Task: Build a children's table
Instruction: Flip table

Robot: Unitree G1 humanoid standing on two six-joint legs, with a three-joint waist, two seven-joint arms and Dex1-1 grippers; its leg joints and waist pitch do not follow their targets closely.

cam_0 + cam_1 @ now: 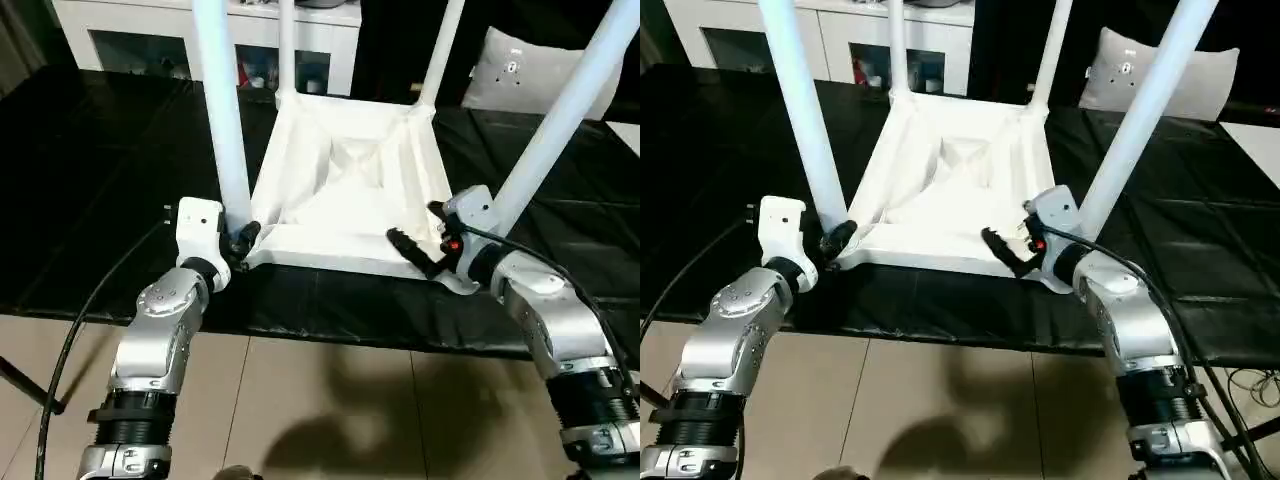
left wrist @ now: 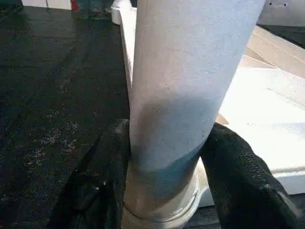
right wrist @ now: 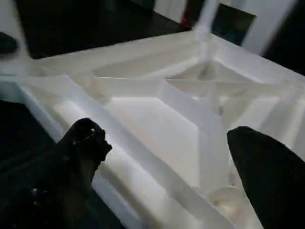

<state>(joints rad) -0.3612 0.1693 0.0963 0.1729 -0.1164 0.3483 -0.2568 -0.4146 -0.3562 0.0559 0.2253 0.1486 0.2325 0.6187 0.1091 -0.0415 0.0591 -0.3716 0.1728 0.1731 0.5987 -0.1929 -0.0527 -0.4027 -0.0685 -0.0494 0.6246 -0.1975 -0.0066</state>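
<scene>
The left gripper (image 1: 243, 238) has its two black fingers (image 2: 102, 171) clenched on the base of the near-left long tapered white tube leg (image 1: 222, 110), one finger on each side, just above the round corner socket (image 2: 162, 210). The left silver forearm (image 1: 160, 340) rises from the lower edge of the head view and angles slightly inward toward that corner.

The right gripper (image 1: 425, 240) has its fingers (image 3: 81, 143) released and spread wide, holding nothing. They hover over the near edge of the white plastic rectangular tabletop (image 1: 345, 190), close to the near-right corner, pointing inward across the ribbed underside. The right silver forearm (image 1: 550, 320) bends in from the right, its wrist beside the base of the near-right white tube leg (image 1: 560, 110).

The tabletop lies upside down on the black-covered table (image 1: 100, 180), its ribbed underside facing up. Four white tube legs stand in its corner sockets; the far-left leg (image 1: 286, 45) and far-right leg (image 1: 440, 50) rise at the back. A white cabinet with glass doors (image 1: 150, 40) stands behind the table.
</scene>
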